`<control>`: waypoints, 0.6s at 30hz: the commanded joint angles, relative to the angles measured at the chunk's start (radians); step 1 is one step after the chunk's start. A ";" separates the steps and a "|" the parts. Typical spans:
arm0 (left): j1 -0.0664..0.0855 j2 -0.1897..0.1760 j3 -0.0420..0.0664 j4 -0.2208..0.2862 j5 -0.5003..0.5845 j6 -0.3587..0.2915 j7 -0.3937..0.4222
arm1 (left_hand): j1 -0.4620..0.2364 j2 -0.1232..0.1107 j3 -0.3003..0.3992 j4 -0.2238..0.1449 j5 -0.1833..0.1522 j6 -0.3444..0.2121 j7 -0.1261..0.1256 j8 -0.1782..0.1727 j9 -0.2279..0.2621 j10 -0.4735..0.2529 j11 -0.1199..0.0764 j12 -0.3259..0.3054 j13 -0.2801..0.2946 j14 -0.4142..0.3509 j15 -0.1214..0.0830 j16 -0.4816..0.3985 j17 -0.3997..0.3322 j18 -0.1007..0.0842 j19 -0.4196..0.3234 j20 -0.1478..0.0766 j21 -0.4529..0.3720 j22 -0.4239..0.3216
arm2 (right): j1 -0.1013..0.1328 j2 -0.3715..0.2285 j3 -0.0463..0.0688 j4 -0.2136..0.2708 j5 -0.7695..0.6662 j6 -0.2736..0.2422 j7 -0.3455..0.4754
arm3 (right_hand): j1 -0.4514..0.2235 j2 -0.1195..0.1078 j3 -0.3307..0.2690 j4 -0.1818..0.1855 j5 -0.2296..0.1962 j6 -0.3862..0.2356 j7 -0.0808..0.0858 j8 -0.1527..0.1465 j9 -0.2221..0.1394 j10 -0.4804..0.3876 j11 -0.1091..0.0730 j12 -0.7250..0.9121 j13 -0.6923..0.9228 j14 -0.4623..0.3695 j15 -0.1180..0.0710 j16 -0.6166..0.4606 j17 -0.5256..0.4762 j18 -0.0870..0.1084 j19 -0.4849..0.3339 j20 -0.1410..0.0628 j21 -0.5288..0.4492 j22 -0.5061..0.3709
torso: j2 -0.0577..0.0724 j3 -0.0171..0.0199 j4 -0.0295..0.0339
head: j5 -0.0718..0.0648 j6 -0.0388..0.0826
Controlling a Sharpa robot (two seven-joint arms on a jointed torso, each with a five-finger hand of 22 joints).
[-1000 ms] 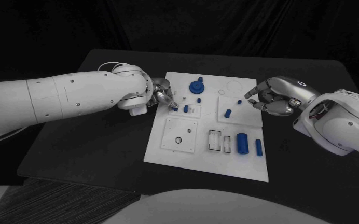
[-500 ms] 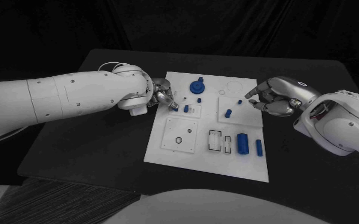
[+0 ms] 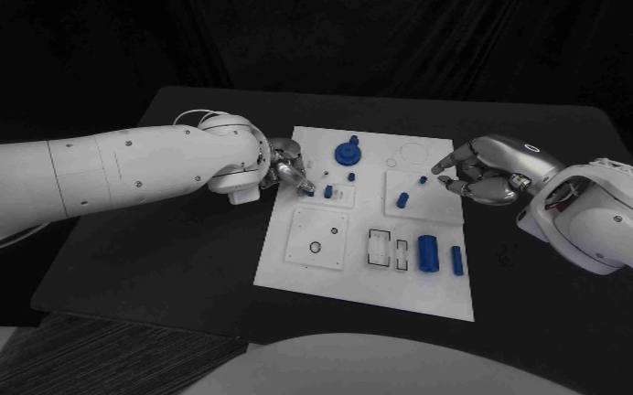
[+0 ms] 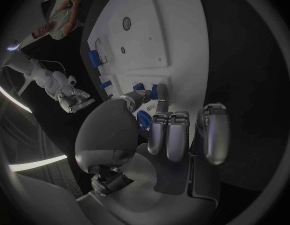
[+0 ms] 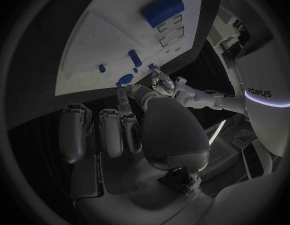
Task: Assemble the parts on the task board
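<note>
While the white task board point(image 3: 316, 267) lies in the middle of the black desk point(image 3: 158, 258), the left robot hand point(image 3: 289, 172) pinches a small blue part point(image 3: 307, 190) at the board's left edge. The right robot hand point(image 3: 475, 176) hovers at the board's right edge with curled fingers, holding nothing. Other blue parts, such as a cylinder point(image 3: 427, 251), rest on the board.

The head camera looks steeply down from above onto the black worktop point(image 3: 172, 230), taking in the whole task board point(image 3: 316, 267); each wrist camera sits close behind its own hand's fingers point(image 4: 173, 135), facing across the board; all three views share the white task board.
</note>
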 commanded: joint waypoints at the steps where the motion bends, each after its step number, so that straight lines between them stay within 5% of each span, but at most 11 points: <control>1: -0.009 0.004 -0.006 -0.001 0.000 0.035 -0.013 | -0.014 0.014 0.045 -0.056 -0.052 0.008 -0.006 -0.006 -0.006 0.107 -0.001 0.004 0.263 0.104 -0.002 0.007 0.263 0.002 0.034 0.002 -0.007 0.211 | -0.003 0.000 0.001 0.001 -0.001 0.004 -0.017 | 0.005 0.008 0.002 0.005 0.005 -0.007 0.002 -0.005 -0.001 0.099 0.008 -0.003 0.254 0.068 0.005 -0.007 0.077 0.018 0.031 0.005 -0.005 0.208 | 0.001 -0.0003 -0.0018 | 0.001 0.000; 3: -0.009 0.006 -0.006 -0.002 0.000 0.034 -0.013 | -0.023 0.016 0.034 -0.050 -0.075 0.009 -0.007 -0.007 -0.009 0.107 -0.001 0.004 0.263 0.104 -0.002 0.007 0.263 0.002 0.034 0.002 -0.007 0.211 | -0.003 0.000 0.001 0.001 -0.001 0.004 -0.017 | 0.005 0.008 0.002 0.005 0.005 -0.007 0.002 -0.005 -0.001 0.097 0.008 -0.005 0.252 0.068 0.005 -0.007 0.078 0.018 0.031 0.005 -0.005 0.208 | 0.000 -0.0006 -0.0017 | 0.001 0.000; 7: -0.009 0.009 -0.006 -0.005 0.000 0.034 -0.014 | -0.061 0.037 -0.048 -0.005 -0.221 0.017 -0.011 -0.014 -0.026 0.107 -0.003 0.004 0.263 0.104 -0.004 0.007 0.263 0.002 0.034 0.001 -0.008 0.210 | -0.003 0.000 0.001 0.001 -0.001 0.004 -0.017 | 0.005 0.008 0.002 0.005 0.005 -0.007 0.002 -0.005 -0.001 0.097 0.008 -0.005 0.252 0.068 0.005 -0.007 0.078 0.018 0.031 0.005 -0.005 0.208 | 0.000 -0.0004 -0.0013 | 0.001 0.000; 10: -0.009 0.010 -0.006 -0.007 0.000 0.035 -0.016 | -0.074 0.041 -0.078 0.013 -0.259 0.020 -0.010 -0.017 -0.032 0.107 -0.003 0.003 0.263 0.104 -0.003 0.007 0.263 0.003 0.034 0.001 -0.010 0.210 | -0.003 0.000 0.001 0.001 -0.001 0.004 -0.017 | 0.005 0.008 0.002 0.005 0.005 -0.007 0.002 -0.005 -0.001 0.097 0.008 -0.005 0.252 0.068 0.005 -0.007 0.078 0.018 0.031 0.005 -0.005 0.208 | 0.000 -0.0003 -0.0019 | 0.002 0.000; 13: -0.009 0.011 -0.006 -0.009 0.000 0.035 -0.019 | -0.117 0.045 -0.147 0.061 -0.342 0.026 -0.007 -0.022 -0.043 0.107 0.001 0.002 0.263 0.104 -0.001 0.007 0.263 0.003 0.033 0.003 -0.012 0.209 | -0.003 0.000 0.001 0.001 -0.001 0.004 -0.017 | 0.005 0.008 0.002 0.005 0.005 -0.007 0.002 -0.005 -0.001 0.097 0.008 -0.005 0.252 0.068 0.005 -0.007 0.078 0.018 0.031 0.005 -0.005 0.208 | 0.000 -0.0001 -0.0019 | 0.001 0.000; 18: -0.010 0.012 -0.006 -0.013 0.000 0.037 -0.023 | -0.148 0.057 -0.223 0.108 -0.405 0.031 -0.004 -0.028 -0.056 0.107 0.003 0.002 0.262 0.104 0.001 0.007 0.263 0.003 0.034 0.005 -0.012 0.210 | -0.003 0.000 0.001 0.001 -0.001 0.004 -0.018 | 0.005 0.008 0.002 0.005 0.005 -0.007 0.002 -0.005 -0.001 0.097 0.008 -0.005 0.252 0.068 0.005 -0.007 0.078 0.018 0.031 0.005 -0.005 0.208 | 0.001 -0.0008 -0.0016 | 0.001 0.000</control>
